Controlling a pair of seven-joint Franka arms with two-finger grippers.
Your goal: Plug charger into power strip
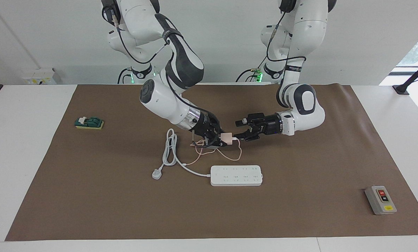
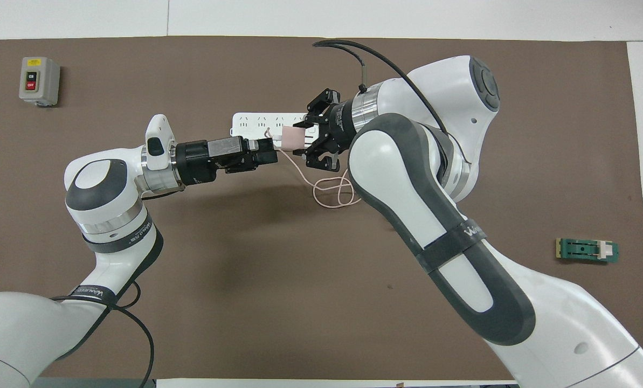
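The right hand point(image 1: 220, 139), near the centre of the facing view, is clenched on the charger point(image 1: 226, 137), holding it in the air just above the middle of the brown mat. The left hand point(image 1: 243, 132) has its fingers spread wide and sits right at the charger's free end, seemingly poised to take it over. The main risk is a fumbled handover: if the right hand lets go before the left has closed squarely, the small cube could twist or drop. The trailing cable point(image 1: 226, 154), looped loosely on the mat below, could also snag on a finger or drag the charger off line. The charger is a small pale-pink cube with a short white stub where the thin pink cable leaves it; I cannot tell which way its pins face. The power strip point(image 1: 236, 175), a long white bar with two rows of sockets, lies lower in the frame with nothing plugged into it yet.
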